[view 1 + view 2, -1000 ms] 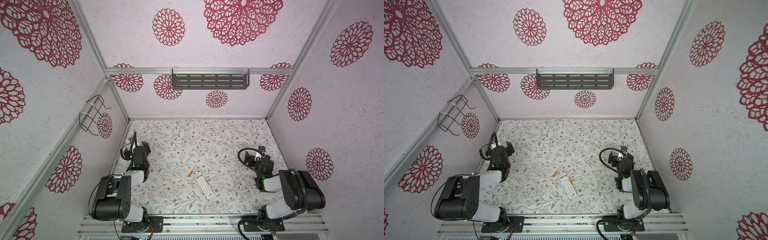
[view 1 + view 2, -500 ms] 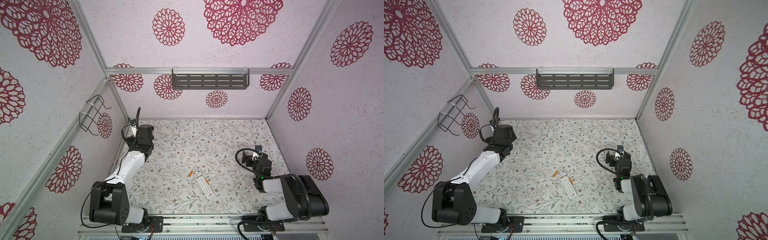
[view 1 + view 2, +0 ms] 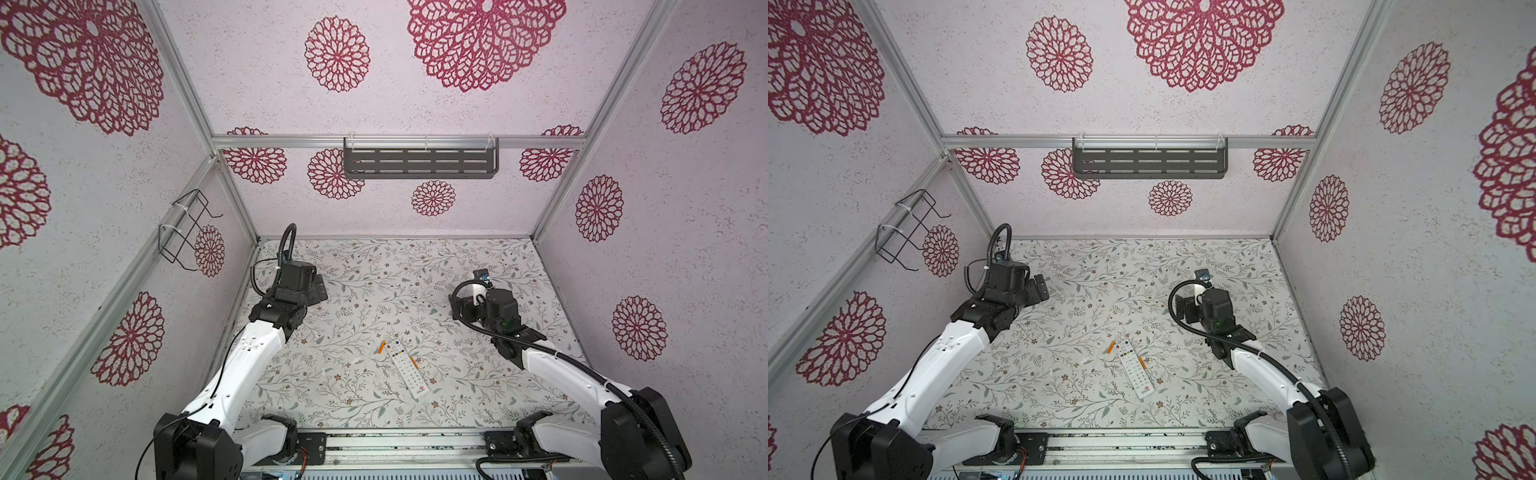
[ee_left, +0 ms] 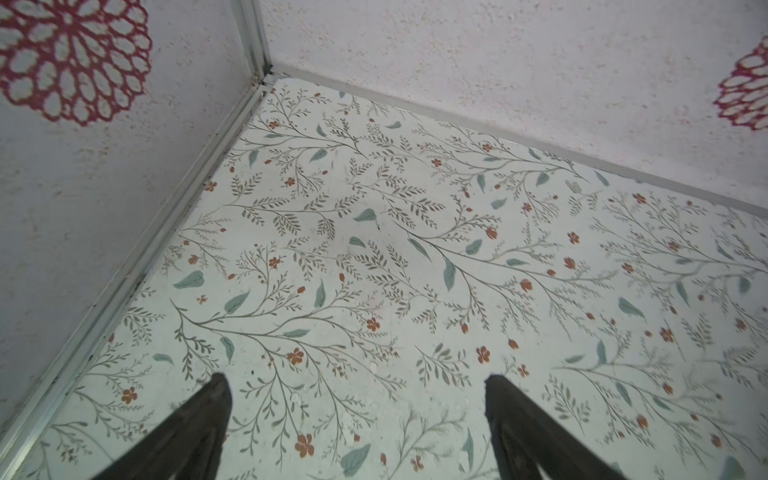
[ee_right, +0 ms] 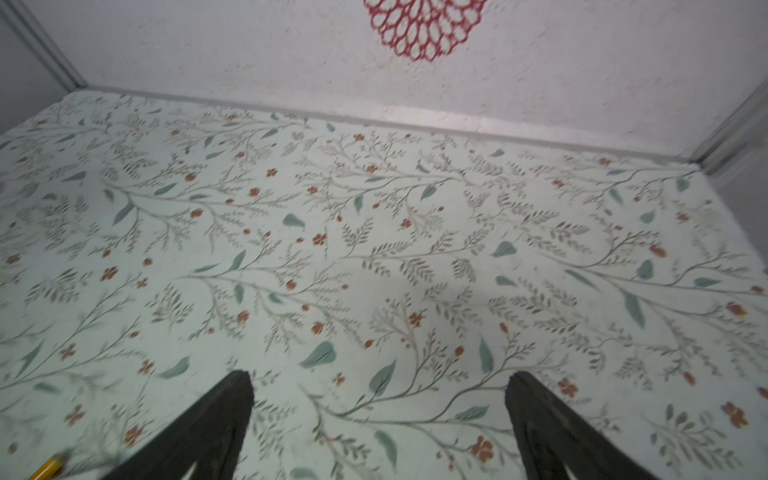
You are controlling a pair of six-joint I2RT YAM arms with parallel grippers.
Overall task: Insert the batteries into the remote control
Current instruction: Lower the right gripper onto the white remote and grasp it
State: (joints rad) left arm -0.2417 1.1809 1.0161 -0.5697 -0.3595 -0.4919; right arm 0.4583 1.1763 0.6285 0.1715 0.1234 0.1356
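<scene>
Right now the long slim white plastic remote control [image 3: 406,369] is lying buttons-up on the floral-patterned table [image 3: 415,270], between the two arms and close to their bases. Its long axis is running diagonally, with the red-logo end nearest the bases. The two small orange cylindrical batteries are lying just beside it, one [image 3: 381,348] by its far end and one [image 3: 412,362] along its right edge. The left gripper [image 3: 316,289] and right gripper [image 3: 462,309] are both gaping wide and carrying nothing. They are pointing away from the remote, which is sitting behind them, and the right one is nearer. Since a second ago both arms have been unfolding forward, the right slightly farther, while the remote and batteries are lying unmoved.
</scene>
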